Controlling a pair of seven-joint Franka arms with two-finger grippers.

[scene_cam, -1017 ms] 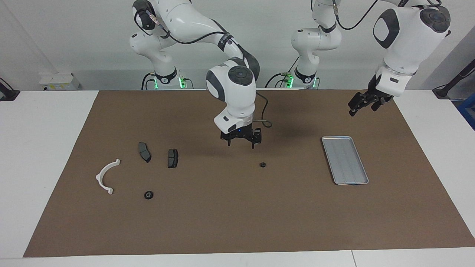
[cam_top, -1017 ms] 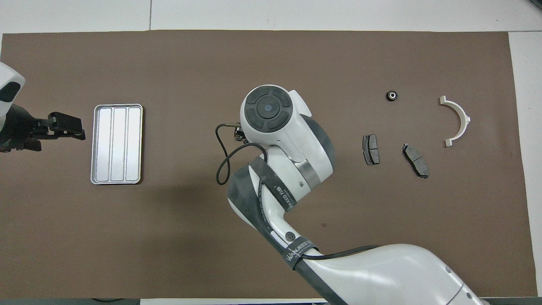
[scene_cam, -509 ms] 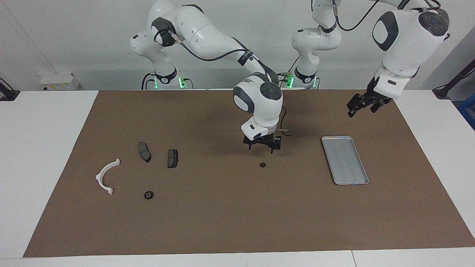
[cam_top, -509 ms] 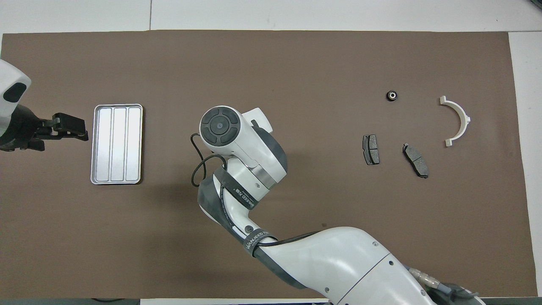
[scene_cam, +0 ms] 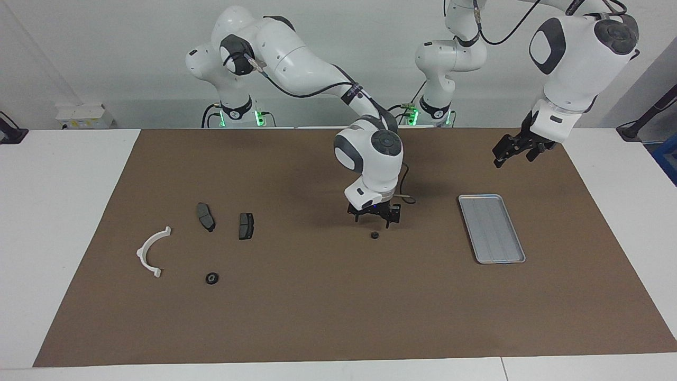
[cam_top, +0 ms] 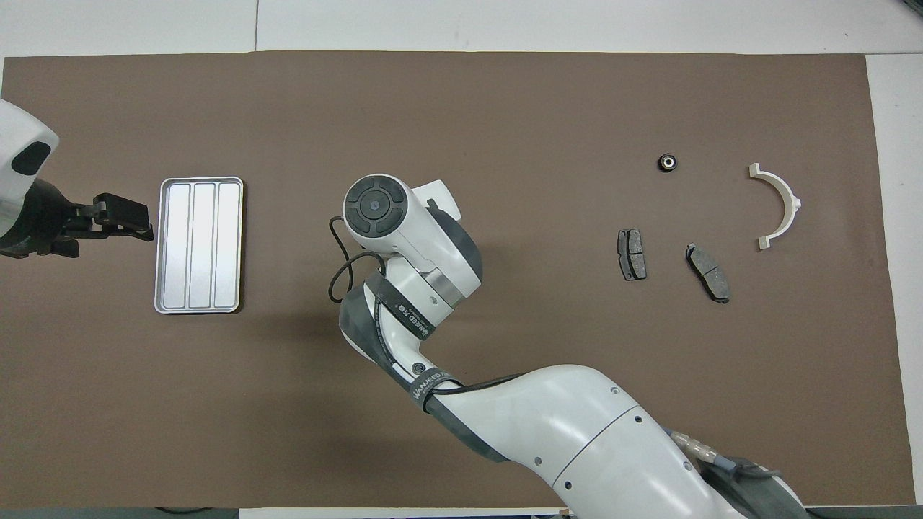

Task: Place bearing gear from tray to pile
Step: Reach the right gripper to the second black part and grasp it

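Right tool (scene_cam: 373, 218) hangs low with fingers apart just above a small dark bearing gear (scene_cam: 374, 235) on the brown mat (scene_cam: 338, 317), not touching it; from overhead the wrist hides both. Left tool (scene_cam: 510, 150), fingers seemingly apart, waits over the mat near the tray (scene_cam: 491, 227), which looks bare. Farther toward the right arm's end lies the pile: two brake pads (scene_cam: 206, 216), a second gear (scene_cam: 211, 278) and a white arc (scene_cam: 151, 251), with open mat between.

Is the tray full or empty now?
Empty. The tray shows only its bare ridged floor in both views; the small gear lies on the mat.
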